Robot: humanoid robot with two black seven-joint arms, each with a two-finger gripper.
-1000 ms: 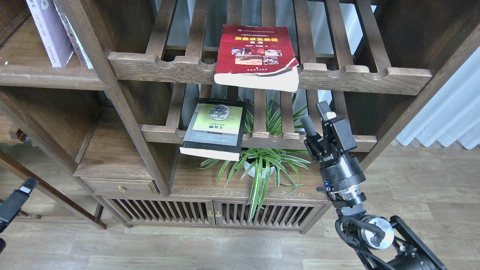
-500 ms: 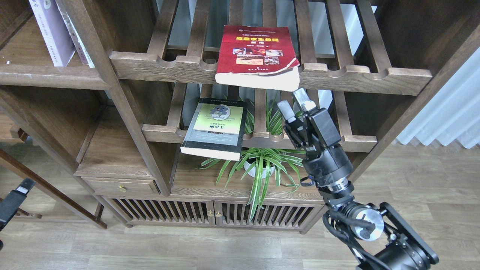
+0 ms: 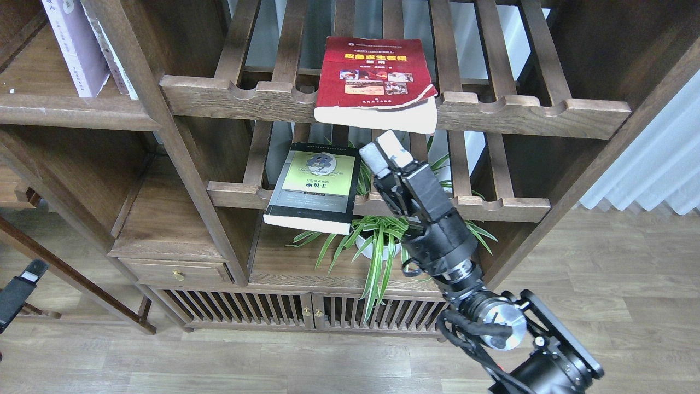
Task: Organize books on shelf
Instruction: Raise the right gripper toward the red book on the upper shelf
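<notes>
Here the right gripper is hovering just under the red book, its fingers wide open, gripping nothing.

Upper book above lower book

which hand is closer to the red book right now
Right. The right hand sits just below the red book's front edge; the left hand is far off at the lower left, near the floor.
</notes>
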